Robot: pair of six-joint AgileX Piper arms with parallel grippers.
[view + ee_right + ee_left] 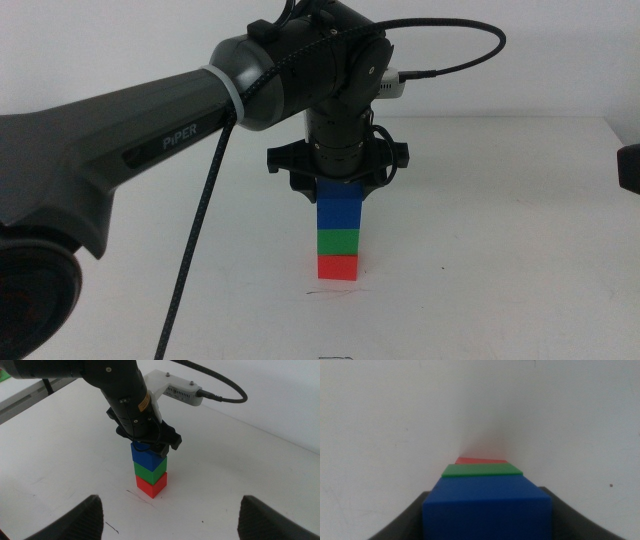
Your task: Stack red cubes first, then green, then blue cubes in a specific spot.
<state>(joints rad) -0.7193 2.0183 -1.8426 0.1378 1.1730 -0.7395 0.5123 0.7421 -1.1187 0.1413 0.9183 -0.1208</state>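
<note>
The red cube (338,267) stands on the white table just behind a short thin dark line (325,293). The green cube (339,242) sits on it and the blue cube (339,212) sits on top, slightly askew. My left gripper (338,190) comes straight down from above and is shut on the blue cube. In the left wrist view the blue cube (487,510) fills the gap between the jaws, with the green cube (482,470) and the red cube (481,460) below it. The right wrist view shows the stack (150,466). My right gripper (170,520) is open and empty, off to the right (630,165).
The left arm's black cable (195,250) hangs down at the left. A second short dark mark (335,357) lies at the table's front edge. The table's back edge (500,115) runs behind the stack.
</note>
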